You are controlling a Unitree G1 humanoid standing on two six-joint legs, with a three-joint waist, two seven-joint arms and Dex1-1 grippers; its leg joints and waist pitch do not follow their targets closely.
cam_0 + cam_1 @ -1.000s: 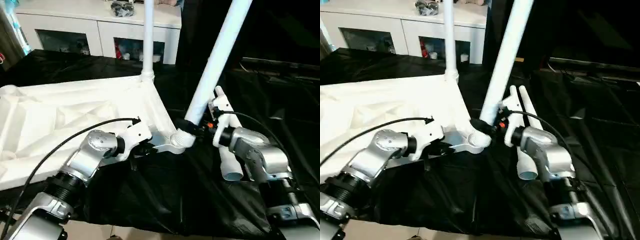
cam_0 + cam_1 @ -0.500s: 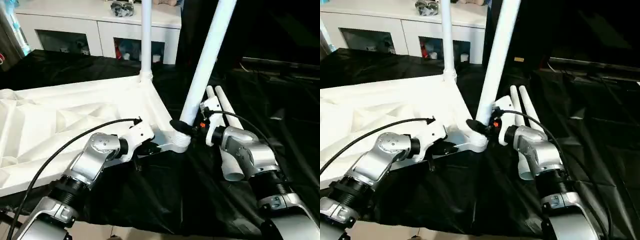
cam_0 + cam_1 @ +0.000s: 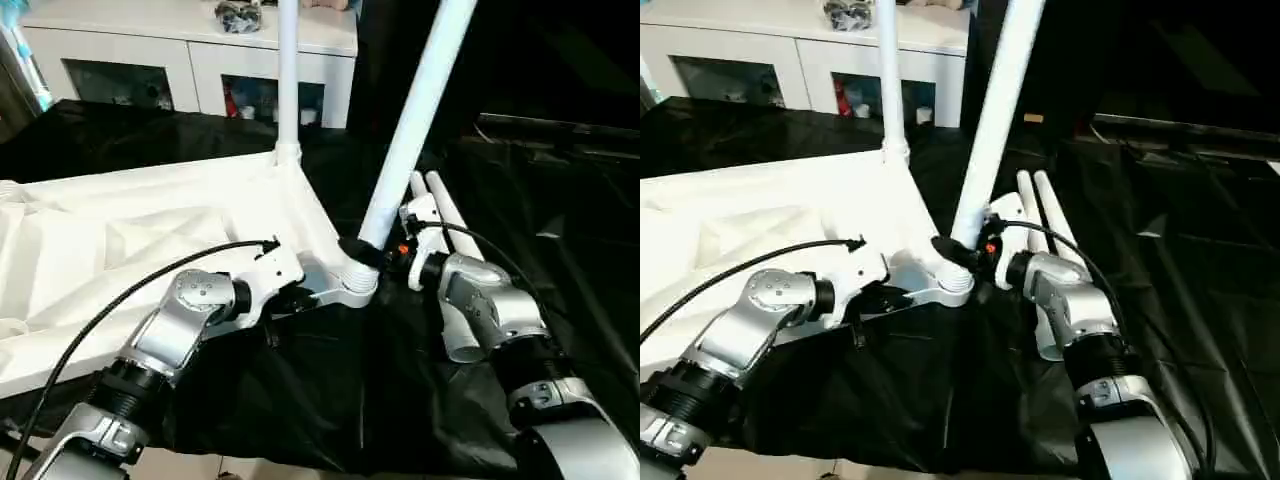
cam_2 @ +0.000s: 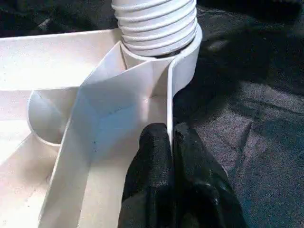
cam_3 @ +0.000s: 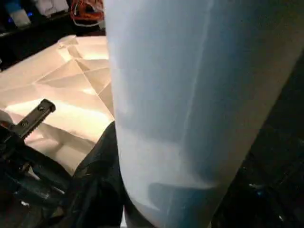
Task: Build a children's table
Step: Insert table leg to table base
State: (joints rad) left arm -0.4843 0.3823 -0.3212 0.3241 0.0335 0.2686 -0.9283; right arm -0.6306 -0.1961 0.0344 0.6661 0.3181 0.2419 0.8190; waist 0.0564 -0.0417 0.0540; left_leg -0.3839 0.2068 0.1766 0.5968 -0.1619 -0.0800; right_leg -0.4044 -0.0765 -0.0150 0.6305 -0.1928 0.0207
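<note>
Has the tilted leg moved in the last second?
Yes. The tilted leg stands steeper now, its lower end closer to the upright leg, with the right tool clamped around its base.

Right pincer (image 3: pixel 958 249) around tilted leg (image 3: pixel 996 110)

A large work table draped in crinkled black cloth (image 3: pixel 560 200) carried the load. On it lay a white plastic rectangular tabletop (image 3: pixel 120 240), ribbed underside up, and just beside its near corner two long white tapered tube legs (image 3: pixel 447 215) lying side by side.
</note>
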